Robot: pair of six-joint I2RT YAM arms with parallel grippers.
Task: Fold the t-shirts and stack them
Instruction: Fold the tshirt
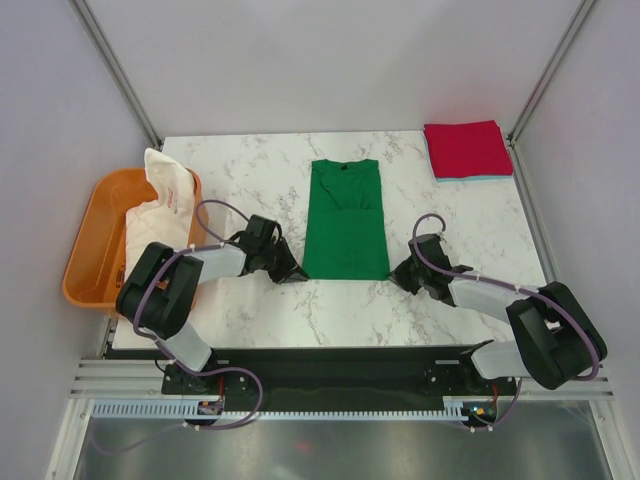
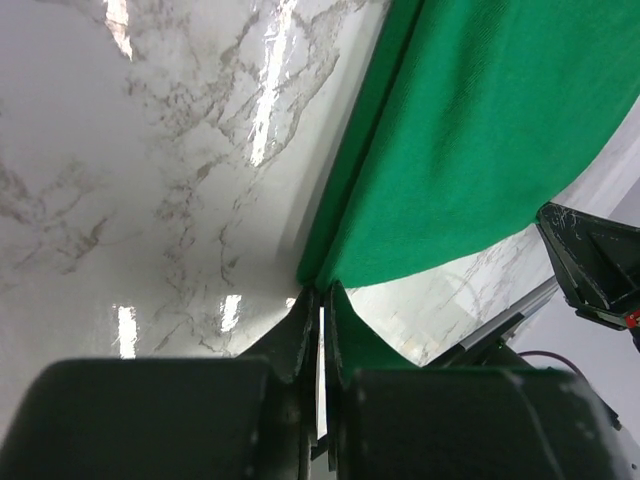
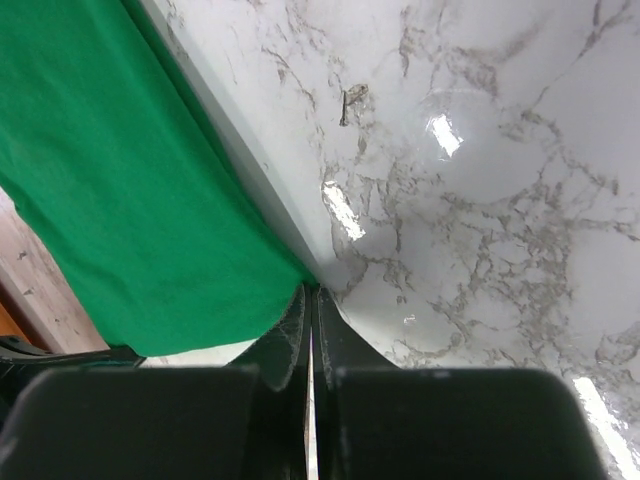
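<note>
"Where was the green t-shirt (image 1: 345, 220)?"
"Flat in the middle of the desk (image 1: 250, 170), sleeves folded in, collar at the far end."
"And the jaws?"
"The left jaws pinched its near left hem corner, and the right jaws pinched its near right one."
"Any others?"
"A red t-shirt (image 1: 467, 149) lay folded at the far right corner. A white t-shirt (image 1: 165, 195) hung over the orange tub (image 1: 90, 250)."

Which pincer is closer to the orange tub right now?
Left. The left pincer pinches the near-left corner of the green t-shirt, to the right of the orange tub; the right pincer pinches its near-right corner, farther away.
</note>
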